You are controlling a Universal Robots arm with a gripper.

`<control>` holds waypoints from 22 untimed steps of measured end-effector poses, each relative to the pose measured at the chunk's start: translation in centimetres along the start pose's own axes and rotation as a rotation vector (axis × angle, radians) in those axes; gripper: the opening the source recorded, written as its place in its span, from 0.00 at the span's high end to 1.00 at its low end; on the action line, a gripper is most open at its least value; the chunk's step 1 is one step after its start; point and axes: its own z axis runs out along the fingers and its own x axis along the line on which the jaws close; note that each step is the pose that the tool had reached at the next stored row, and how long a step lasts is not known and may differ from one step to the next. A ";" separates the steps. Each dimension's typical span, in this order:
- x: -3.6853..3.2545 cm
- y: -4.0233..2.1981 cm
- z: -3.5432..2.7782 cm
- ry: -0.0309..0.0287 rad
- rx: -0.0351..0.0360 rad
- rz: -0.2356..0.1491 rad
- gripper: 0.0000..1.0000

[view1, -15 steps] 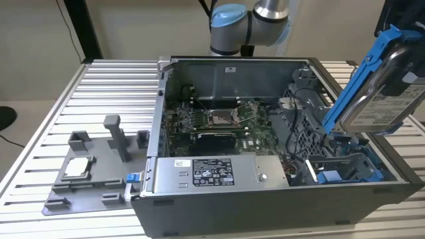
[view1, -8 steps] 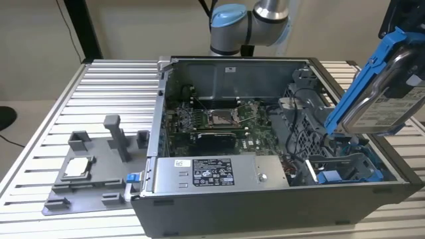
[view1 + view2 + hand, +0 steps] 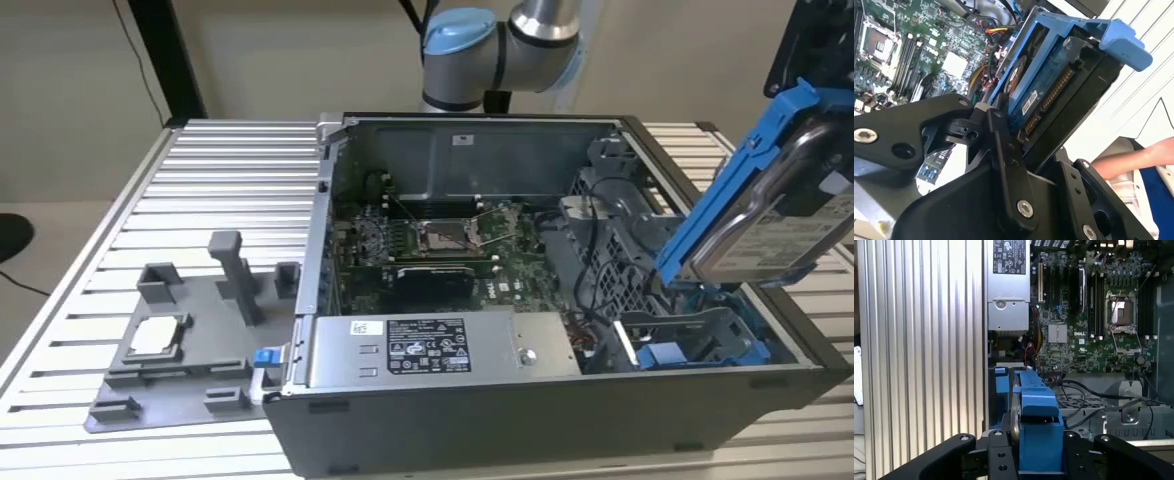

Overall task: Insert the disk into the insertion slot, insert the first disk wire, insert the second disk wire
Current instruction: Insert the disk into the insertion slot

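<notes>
Above the slatted table and PC case, the claw clamps the disk.

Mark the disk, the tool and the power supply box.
the disk (image 3: 774,235), exterior view, its silver body
the tool (image 3: 1034,457), first wrist view, midway between its fingertips
the power supply box (image 3: 430,345), exterior view, its sticker

Silver disk in blue carrier, steeply tilted over the grey insertion slot, not yet inside
</notes>
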 end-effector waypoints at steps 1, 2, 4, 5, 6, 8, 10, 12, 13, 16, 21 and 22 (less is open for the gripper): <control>0.07 -0.02 0.17 0.0000 0.0000 0.000 1.00; 0.13 -0.03 0.35 0.0000 0.0000 0.000 1.00; 0.26 -0.06 0.69 -0.0002 0.0000 0.000 1.00; 0.32 -0.07 0.88 -0.0003 0.0000 0.000 1.00; 0.36 -0.08 1.04 -0.0003 0.0001 0.000 1.00; 0.40 -0.09 1.40 -0.0002 0.0002 0.000 1.00; 0.43 -0.11 1.75 -0.0003 0.0004 -0.001 1.00; 0.46 -0.12 2.04 -0.0004 0.0012 -0.002 1.00; 0.46 -0.13 2.13 -0.0002 0.0012 -0.004 1.00; 0.48 -0.13 2.39 0.0000 0.0009 -0.009 1.00; 0.53 -0.16 3.08 0.0002 0.0040 -0.014 1.00; 0.55 -0.17 3.22 0.0000 0.0041 -0.015 1.00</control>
